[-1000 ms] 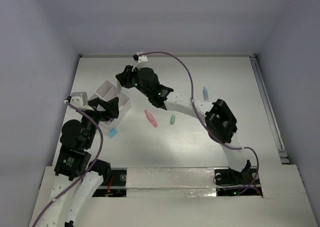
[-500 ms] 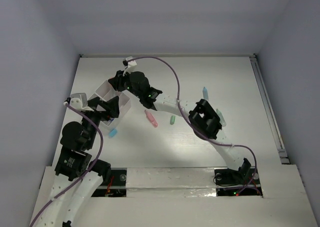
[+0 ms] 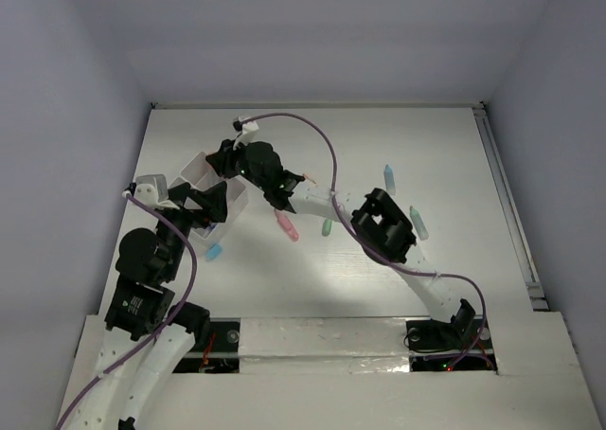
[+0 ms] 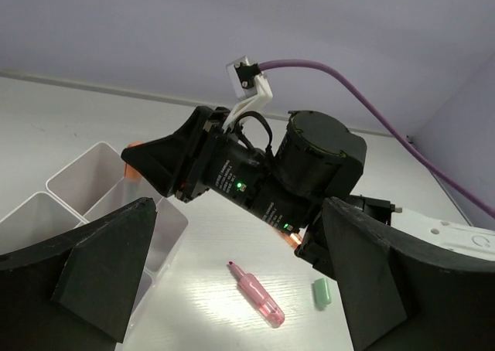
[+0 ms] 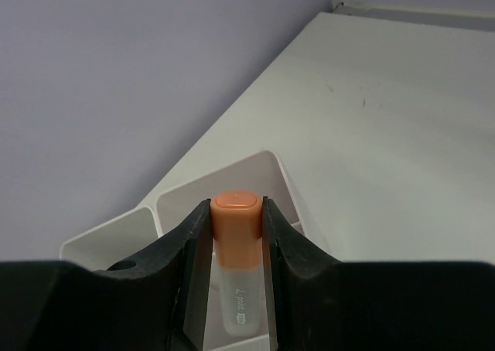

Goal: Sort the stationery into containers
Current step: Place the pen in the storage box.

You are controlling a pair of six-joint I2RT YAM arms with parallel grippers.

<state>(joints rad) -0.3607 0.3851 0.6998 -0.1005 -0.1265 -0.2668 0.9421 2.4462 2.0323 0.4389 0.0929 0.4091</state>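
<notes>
Stationery on the table lies as it did half a second ago: a small blue piece at lower left, a pink marker and a green piece at centre, and a light blue marker further up. The right arm has drawn its elbow slightly leftward, so a pale green marker at right of centre now shows in full. The left arm rises from the bottom left corner. The left gripper is spread wide beside the containers, holding nothing, with one finger in front of the near box. The right arm reaches from the bottom right across the middle. Its wrist has shifted a little down-left, so the right gripper is over the boxes at upper left. In the wrist view that gripper is clamped narrow on an orange-capped marker, cap pointing up, above an open box.
</notes>
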